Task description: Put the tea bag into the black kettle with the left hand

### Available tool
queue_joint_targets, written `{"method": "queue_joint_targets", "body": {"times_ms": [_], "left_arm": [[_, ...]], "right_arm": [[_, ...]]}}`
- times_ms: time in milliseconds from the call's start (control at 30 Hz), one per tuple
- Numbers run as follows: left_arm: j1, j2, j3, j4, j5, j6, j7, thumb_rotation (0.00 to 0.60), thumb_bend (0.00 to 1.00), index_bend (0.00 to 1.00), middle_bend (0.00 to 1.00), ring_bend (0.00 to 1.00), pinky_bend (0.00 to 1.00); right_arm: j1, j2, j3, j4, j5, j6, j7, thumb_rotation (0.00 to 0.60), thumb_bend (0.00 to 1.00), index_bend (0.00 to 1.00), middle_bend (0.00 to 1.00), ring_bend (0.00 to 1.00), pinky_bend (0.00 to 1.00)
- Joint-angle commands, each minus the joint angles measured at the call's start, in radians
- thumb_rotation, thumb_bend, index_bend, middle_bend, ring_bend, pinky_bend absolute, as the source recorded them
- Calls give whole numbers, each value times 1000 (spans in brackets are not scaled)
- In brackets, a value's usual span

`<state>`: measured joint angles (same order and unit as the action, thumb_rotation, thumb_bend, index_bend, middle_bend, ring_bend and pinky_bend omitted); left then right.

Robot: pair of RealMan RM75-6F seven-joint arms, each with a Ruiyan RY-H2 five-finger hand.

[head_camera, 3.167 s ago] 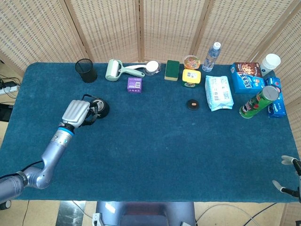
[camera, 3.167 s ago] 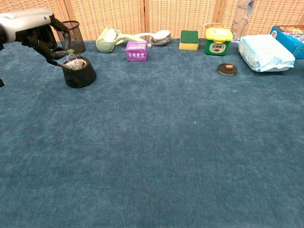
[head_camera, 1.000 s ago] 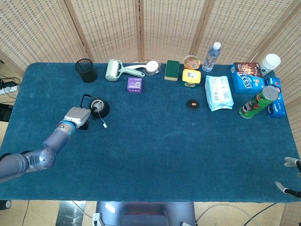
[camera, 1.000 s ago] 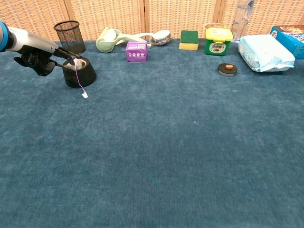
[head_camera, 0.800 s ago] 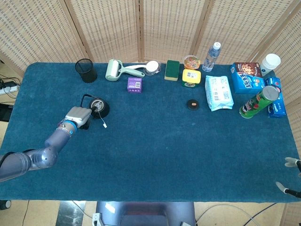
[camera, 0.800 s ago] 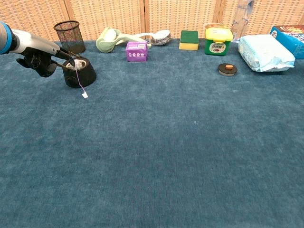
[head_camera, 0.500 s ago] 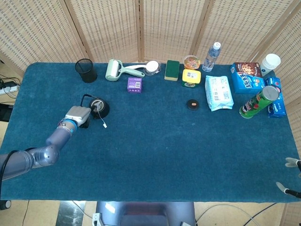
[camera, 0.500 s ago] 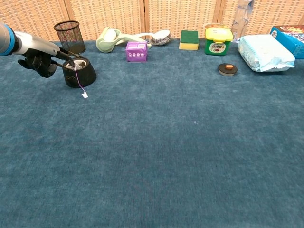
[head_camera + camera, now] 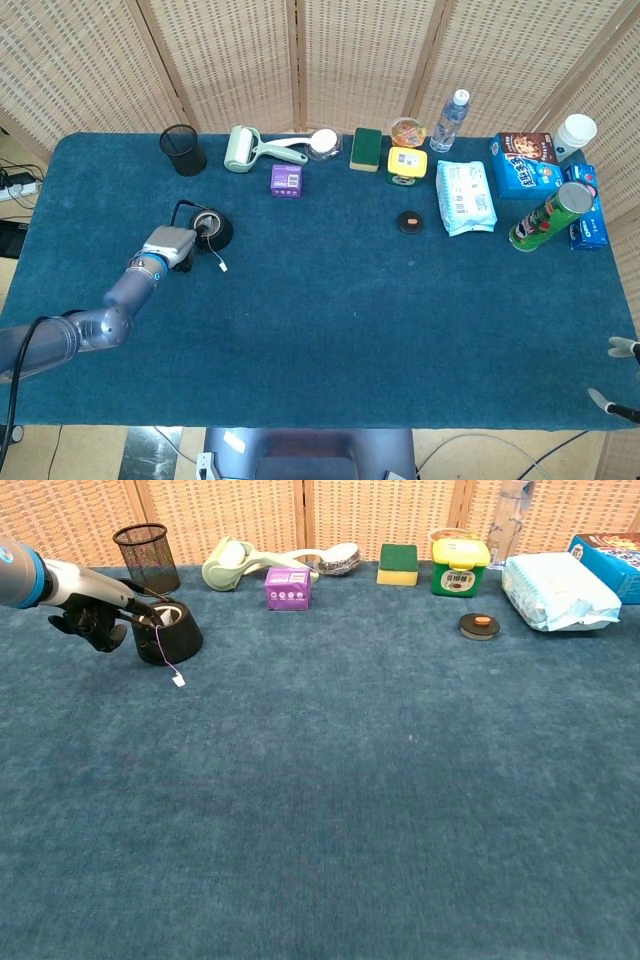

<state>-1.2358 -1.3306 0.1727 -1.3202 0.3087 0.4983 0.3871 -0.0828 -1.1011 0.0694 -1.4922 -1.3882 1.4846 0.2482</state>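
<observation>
No print on any box, can or packet is legible.

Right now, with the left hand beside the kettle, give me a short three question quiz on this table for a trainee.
1. True or false: the tea bag's tag lies on the cloth outside the black kettle.
2. What stands just behind the kettle: A the mesh pen cup, B a red mug, C a laptop?
3. Fill in: the left hand is at the kettle's ____ side in the chest view.

Key: 1 true; 2 A; 3 left.
</observation>
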Motion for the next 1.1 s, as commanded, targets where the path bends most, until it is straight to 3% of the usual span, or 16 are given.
{"method": "queue_joint_targets", "body": {"times_ms": [33,367,1100], "left_arm": [[-1,0,-4,-2,7,3,-8,600,983,0,1000,1000,916],[27,87,-42,-127,104,71,-53,600,979,0,1000,1000,916],[122,143,-66,-192,181,167,-95,600,928,0,1000,1000,916]], "right_arm": [[-1,0,0,0,0,1,0,600,101,263,374,308,426],[1,0,1,4,-6,0,5,600,99,262,375,307,427],[7,5,2,-4,-18,1,-2,600,100,262,375,308,427]]}}
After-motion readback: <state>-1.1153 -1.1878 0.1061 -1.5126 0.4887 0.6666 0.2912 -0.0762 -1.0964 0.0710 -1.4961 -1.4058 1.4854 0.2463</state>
